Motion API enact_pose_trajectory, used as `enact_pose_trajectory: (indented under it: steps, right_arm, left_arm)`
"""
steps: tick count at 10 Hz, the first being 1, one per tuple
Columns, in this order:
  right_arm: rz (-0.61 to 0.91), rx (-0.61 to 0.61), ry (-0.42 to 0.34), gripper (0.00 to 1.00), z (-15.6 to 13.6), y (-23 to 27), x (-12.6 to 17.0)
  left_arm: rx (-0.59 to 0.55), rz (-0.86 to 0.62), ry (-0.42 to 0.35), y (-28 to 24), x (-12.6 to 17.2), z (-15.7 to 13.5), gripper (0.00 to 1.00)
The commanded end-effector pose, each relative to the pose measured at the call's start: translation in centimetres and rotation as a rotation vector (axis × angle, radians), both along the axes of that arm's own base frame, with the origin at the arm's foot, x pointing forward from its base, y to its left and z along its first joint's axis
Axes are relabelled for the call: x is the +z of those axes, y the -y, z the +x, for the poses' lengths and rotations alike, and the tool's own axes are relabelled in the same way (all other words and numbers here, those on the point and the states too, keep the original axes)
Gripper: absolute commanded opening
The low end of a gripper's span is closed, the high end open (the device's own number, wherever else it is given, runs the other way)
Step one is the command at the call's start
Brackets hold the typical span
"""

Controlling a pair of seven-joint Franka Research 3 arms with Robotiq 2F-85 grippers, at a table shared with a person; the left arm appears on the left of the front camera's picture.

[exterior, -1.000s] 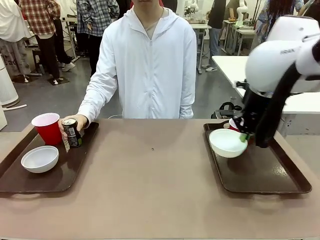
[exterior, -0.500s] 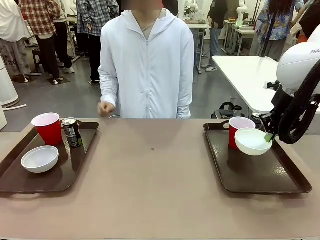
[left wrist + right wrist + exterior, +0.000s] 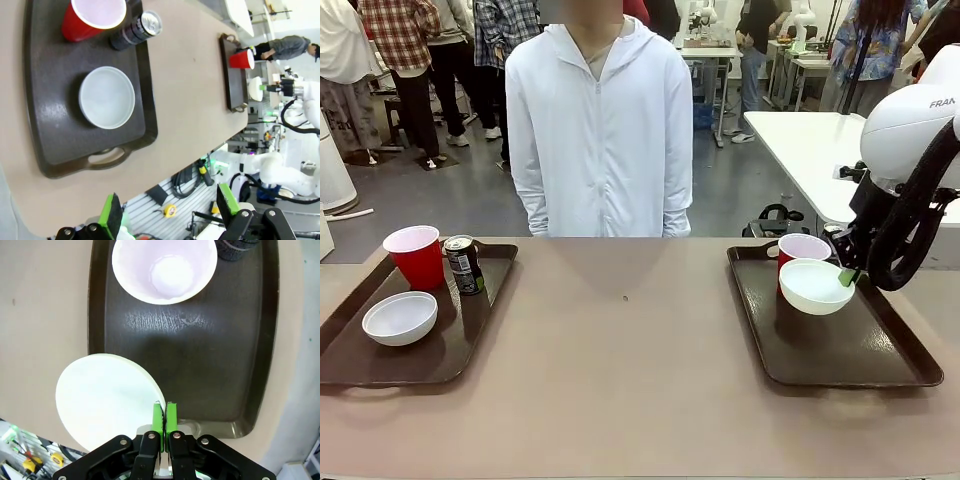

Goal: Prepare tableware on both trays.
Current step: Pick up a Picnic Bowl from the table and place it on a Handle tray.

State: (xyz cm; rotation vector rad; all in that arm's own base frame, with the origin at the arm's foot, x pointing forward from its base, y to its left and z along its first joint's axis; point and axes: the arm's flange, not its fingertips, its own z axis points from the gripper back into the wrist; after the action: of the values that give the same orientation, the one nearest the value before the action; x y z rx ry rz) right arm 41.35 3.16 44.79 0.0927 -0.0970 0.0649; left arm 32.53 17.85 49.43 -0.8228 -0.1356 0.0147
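On the left of the counter [image 3: 620, 400] sits a dark brown tray [image 3: 380, 375]. It carries a red cup [image 3: 415, 256] at the back, a black can [image 3: 463, 264] just beside the cup, and a white bowl [image 3: 400, 318] nearer the robot. All three stand upright. This tray looks complete.

The left gripper [image 3: 170, 212] hangs off the near side of that tray, holding nothing, its green-padded fingers [image 3: 111, 216] spread wide.

A person in a white jacket [image 3: 598, 130] stands at the far side of the counter, arms down.

On the right sits the second tray [image 3: 840, 360]. A second red cup [image 3: 802, 252] stands at its back, and the right wrist view shows part of a second can [image 3: 235, 247] next to it.

The right gripper [image 3: 164, 415] holds a second white bowl [image 3: 815, 286] by its rim — its fingers pinch the rim tightly. The bowl appears to hover, roughly level, above the tray's left part, in front of the cup; whether it touches the tray I cannot tell.

The step in hand is probably setting this bowl down. To do it well, keep the bowl level, lower it straight onto bare tray clear of the cup and inside the raised rim, and spread the fingers only once it rests flat — then lift straight up.
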Motion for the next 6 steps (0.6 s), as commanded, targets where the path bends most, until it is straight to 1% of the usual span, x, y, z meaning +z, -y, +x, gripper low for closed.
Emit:
enact_pose_trajectory:
  steps: [1,2,3,4,6]
  right_arm:
    - [-0.002,0.005,-0.031,0.03,1.4,0.0,-2.1]
    - [0.001,-0.011,-0.064,0.03,2.6,0.3,-4.1]
    - [-0.048,-0.021,-0.067,0.03,3.0,0.5,-5.6]
    - [-0.072,-0.017,-0.082,0.03,3.2,0.7,-6.9]
    - [-0.065,-0.018,-0.122,0.03,3.7,1.2,-8.6]
  left_arm:
    - [0.001,-0.016,0.010,-0.1,0.2,0.0,1.00]
    - [0.001,-0.016,0.010,-0.1,0.2,0.0,1.00]
    - [0.001,-0.016,0.010,-0.1,0.2,0.0,1.00]
    - [0.001,-0.016,0.010,-0.1,0.2,0.0,1.00]
    - [0.001,-0.016,0.010,-0.1,0.2,0.0,1.00]
